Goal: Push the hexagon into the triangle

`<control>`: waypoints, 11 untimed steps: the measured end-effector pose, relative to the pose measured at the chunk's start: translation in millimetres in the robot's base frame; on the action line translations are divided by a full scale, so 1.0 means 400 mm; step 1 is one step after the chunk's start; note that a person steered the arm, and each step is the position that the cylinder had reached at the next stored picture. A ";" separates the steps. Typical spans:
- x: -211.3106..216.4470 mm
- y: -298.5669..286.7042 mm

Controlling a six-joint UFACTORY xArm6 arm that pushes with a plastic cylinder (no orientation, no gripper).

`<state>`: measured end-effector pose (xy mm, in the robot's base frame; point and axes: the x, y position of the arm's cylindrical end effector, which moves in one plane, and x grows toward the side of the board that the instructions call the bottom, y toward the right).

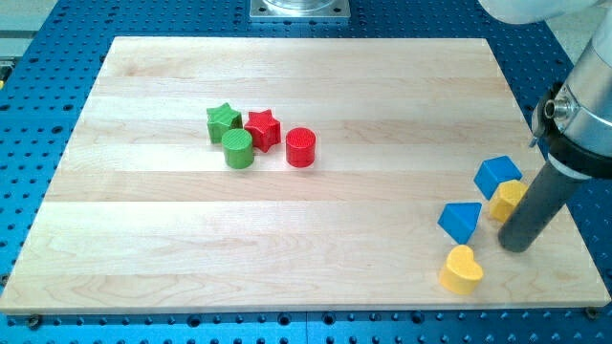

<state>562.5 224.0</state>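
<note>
The yellow hexagon (507, 198) lies near the board's right edge, partly hidden behind my rod. The blue triangle (461, 221) lies just to its left and a little lower, with a small gap between them. My tip (516, 247) rests on the board just below the hexagon and to the right of the triangle. The rod slants up to the view's right and covers the hexagon's right side.
A blue cube (497, 176) sits against the hexagon's upper left. A yellow heart (462, 269) lies below the triangle, near the wooden board's (287, 248) bottom edge. A green star (223, 120), green cylinder (238, 149), red star (262, 129) and red cylinder (300, 147) cluster at upper left.
</note>
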 end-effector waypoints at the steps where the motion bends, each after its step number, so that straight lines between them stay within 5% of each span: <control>1: 0.022 0.071; 2: -0.046 0.162; 4: -0.178 0.087; 5: -0.174 0.002; 7: -0.127 0.226; 9: -0.068 0.024; 11: -0.049 0.095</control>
